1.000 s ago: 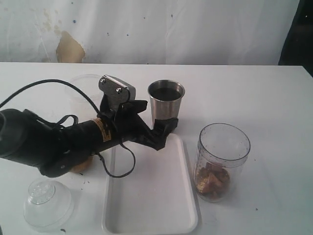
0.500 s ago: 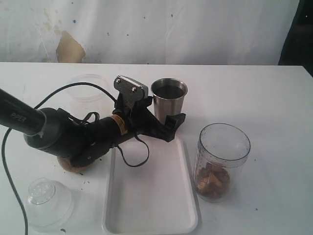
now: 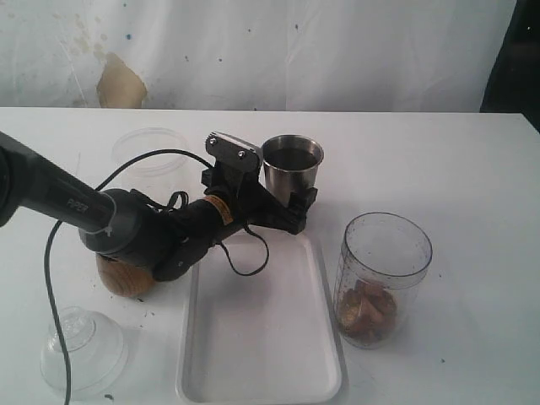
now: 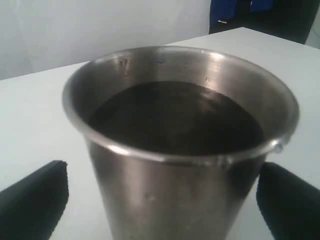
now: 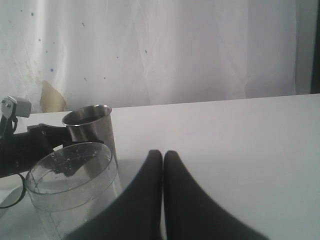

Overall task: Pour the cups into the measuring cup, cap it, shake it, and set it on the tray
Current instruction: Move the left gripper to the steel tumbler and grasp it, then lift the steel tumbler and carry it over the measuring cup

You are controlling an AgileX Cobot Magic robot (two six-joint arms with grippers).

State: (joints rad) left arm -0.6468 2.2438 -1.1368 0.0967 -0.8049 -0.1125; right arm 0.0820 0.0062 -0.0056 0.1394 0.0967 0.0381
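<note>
Your left tool [image 3: 294, 205] sits spread around the filled steel tumbler [image 3: 292, 173], centre frame; close off-centre and you tip it, spilling.

Upright steel tumbler [image 3: 292, 173] behind tray [image 3: 261, 346], measuring cup [image 3: 381, 278] right, wooden cup [image 3: 122, 281] left

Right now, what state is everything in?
Tumbler: upright, holds dark liquid.
Left gripper: open, straddling tumbler.
Right gripper: shut, empty.
Measuring cup: upright, uncapped, brown chunks inside.
Wooden cup: partly hidden behind left arm.
Tray: bare.
Clear dome: resting on table.
</note>
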